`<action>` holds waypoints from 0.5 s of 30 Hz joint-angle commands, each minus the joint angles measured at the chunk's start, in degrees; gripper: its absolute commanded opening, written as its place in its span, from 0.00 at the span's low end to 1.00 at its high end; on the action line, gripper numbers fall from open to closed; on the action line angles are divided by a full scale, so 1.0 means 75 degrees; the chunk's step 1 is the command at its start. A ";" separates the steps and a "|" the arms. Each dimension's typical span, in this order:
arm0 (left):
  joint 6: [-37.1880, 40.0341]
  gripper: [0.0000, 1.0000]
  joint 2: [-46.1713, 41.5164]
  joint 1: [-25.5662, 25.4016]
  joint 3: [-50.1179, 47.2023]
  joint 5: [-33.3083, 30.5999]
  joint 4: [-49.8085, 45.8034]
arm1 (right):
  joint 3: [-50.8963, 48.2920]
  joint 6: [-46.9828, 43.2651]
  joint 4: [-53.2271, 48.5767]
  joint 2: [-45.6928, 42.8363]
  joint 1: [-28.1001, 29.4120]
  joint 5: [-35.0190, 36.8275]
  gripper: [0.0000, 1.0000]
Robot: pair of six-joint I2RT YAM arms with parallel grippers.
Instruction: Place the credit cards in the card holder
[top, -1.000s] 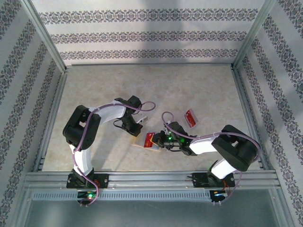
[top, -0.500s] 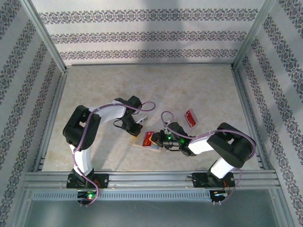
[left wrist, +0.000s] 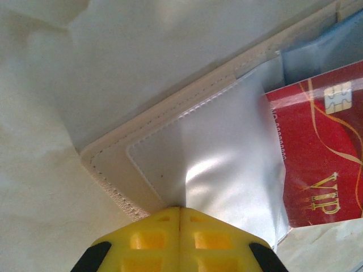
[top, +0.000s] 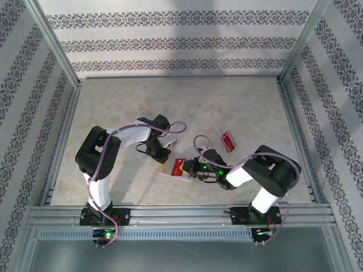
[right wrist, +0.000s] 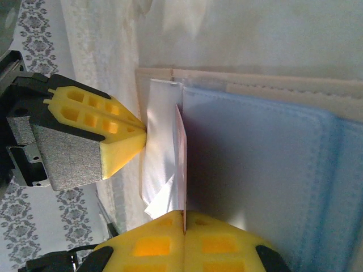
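Right elbow (top: 273,170) swung left; red card (top: 179,166) still over card holder (left wrist: 108,164).

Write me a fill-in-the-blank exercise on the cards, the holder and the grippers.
The right gripper pinches the red card, whose gold lettering reads ___. The left gripper pinches the card holder's clear pocket; its fingertips are ___. A second red card sits tilted in a stand on the ___.
Missing: VIP; yellow; table.

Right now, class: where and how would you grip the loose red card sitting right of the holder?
Probably from above, pinching the loose red card by its raised edge: it sits tilted in a clear stand, so an edge is free to grip.
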 commanded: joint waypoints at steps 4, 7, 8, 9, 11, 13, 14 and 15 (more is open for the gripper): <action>0.0140 0.00 0.0204 -0.0071 -0.0077 -0.0323 -0.0096 | 0.0063 0.0106 0.0920 0.0492 -0.0015 -0.0101 0.00; 0.0133 0.00 0.0139 -0.0076 -0.0072 -0.0412 -0.0085 | 0.0014 0.0254 0.1420 0.0628 0.0006 -0.0066 0.00; 0.0122 0.00 0.0132 -0.0070 -0.0117 -0.0372 -0.0061 | 0.0042 0.0225 0.1424 0.0652 0.0013 -0.0072 0.00; 0.0132 0.00 0.0147 -0.0074 -0.0140 -0.0332 -0.0039 | 0.0070 0.0191 0.1390 0.0686 0.0019 -0.0094 0.00; 0.0143 0.00 0.0186 -0.0070 -0.0139 -0.0316 -0.0066 | 0.0090 0.0223 0.1419 0.0797 0.0019 -0.0136 0.00; 0.0137 0.00 0.0154 -0.0070 -0.0068 -0.0394 -0.0088 | 0.0030 0.0334 0.1689 0.0850 0.0030 -0.0085 0.00; 0.0128 0.00 0.0131 -0.0070 -0.0074 -0.0399 -0.0082 | 0.0003 0.0362 0.1784 0.0844 0.0033 -0.0056 0.00; 0.0125 0.00 0.0144 -0.0073 -0.0093 -0.0378 -0.0071 | -0.0006 0.0354 0.1788 0.0832 0.0045 -0.0054 0.00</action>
